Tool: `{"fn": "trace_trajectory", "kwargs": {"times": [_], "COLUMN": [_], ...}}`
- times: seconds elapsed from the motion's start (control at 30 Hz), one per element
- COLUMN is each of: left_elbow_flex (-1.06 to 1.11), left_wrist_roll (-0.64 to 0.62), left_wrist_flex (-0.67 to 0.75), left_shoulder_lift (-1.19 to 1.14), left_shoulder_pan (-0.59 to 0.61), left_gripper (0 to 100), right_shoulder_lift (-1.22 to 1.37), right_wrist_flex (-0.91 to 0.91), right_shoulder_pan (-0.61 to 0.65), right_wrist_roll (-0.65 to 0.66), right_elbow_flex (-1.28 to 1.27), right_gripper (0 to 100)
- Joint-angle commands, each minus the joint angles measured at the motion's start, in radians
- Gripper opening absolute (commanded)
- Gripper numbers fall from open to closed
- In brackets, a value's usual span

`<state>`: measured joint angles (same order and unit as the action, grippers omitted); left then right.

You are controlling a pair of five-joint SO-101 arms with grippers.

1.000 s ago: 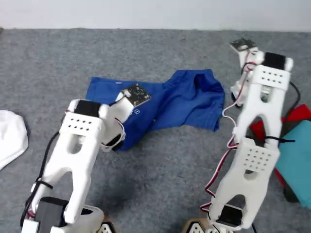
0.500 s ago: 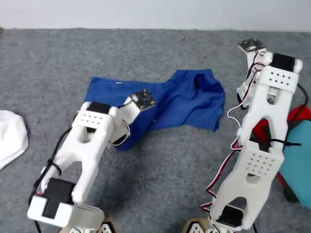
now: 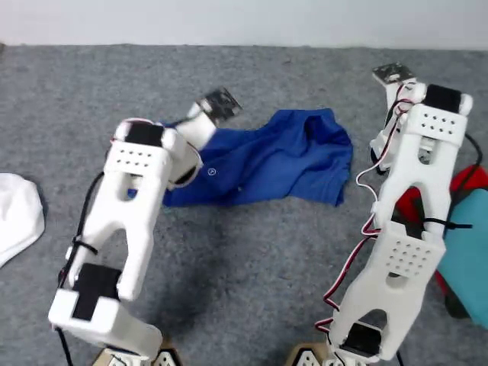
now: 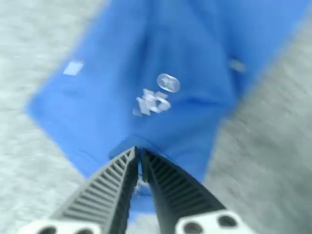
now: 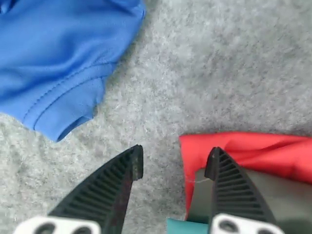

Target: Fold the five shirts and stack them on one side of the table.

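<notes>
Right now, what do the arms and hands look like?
Left arm and right arm: white plastic shells, dot-grid perforations, black motor blocks; red, white and black cables along the right. Left hand and right hand: black ribbed fingers on white bases.

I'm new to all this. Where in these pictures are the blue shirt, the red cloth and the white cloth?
blue shirt (image 3: pixel 282 156): high view, on its smooth middle panel.
red cloth (image 5: pixel 253 146): right wrist view, on its bare red surface.
white cloth (image 3: pixel 17 213): high view, on its middle.
</notes>
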<state>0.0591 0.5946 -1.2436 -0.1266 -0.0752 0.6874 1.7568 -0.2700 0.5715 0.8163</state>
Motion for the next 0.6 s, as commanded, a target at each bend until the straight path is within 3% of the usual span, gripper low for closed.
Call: {"fn": "trace_trajectory", "kwargs": {"times": [0.0, 0.17, 0.3, 0.47, 0.57], "left_elbow_flex": [-0.124, -0.340, -0.595, -0.894, -1.024], "left_wrist_roll": [-0.071, -0.133, -0.215, -0.227, -0.232], "left_wrist_flex": [0.135, 0.252, 0.241, 0.061, -0.132], "left_shoulder_lift": [-0.063, -0.245, -0.393, -0.529, -0.583], "left_shoulder_pan": [0.103, 0.236, 0.276, 0.242, 0.227], "left_gripper": [1, 1, 2, 2, 2], "right_shoulder_lift": [-0.070, -0.070, -0.070, -0.071, -0.093], "right_wrist_flex": [0.044, 0.044, 0.044, 0.044, 0.044], "right_shoulder_pan": [-0.012, -0.010, 0.004, 0.047, 0.082], "right_wrist_roll": [-0.012, -0.011, -0.006, -0.006, -0.006], "right_elbow_flex": [-0.021, -0.057, -0.092, -0.115, -0.124], "right_gripper": [22.3, 22.3, 22.3, 22.3, 22.3]}}
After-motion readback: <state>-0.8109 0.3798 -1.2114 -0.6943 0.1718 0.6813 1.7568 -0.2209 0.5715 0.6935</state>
